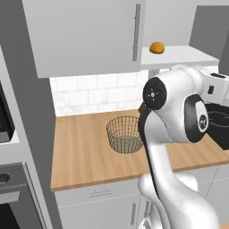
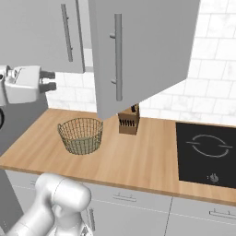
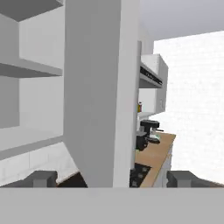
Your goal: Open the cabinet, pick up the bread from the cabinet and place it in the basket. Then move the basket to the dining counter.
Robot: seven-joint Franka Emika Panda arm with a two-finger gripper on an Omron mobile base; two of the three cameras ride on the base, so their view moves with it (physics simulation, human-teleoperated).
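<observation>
Cabinet [image 2: 147, 50] door stands swung open, its long bar handle [image 2: 118, 57] facing out in the right base view; the hand view shows the door's edge straight ahead, with white shelves at 9 o'clock of it. Bread [image 1: 157, 48], a small golden bun, sits on the white shelf [image 1: 179, 57] inside the cabinet, at 1 o'clock from the basket in the left base view and well above it. Basket [image 1: 125, 134], round tan wire mesh, stands upright on the wooden tabletop [image 1: 80, 152] below the cabinets, nothing visible in it. Knife block [image 2: 128, 120] stands near the basket at its 2 o'clock in the right base view, against the white tile wall. Black cooktop [image 2: 206, 153] is set into the tabletop at 3 o'clock of the basket. Gripper [image 2: 47, 79] hangs in the air at 10 o'clock above the basket in the right base view, fingers spread wide apart, holding nothing, clear of door and bread.
</observation>
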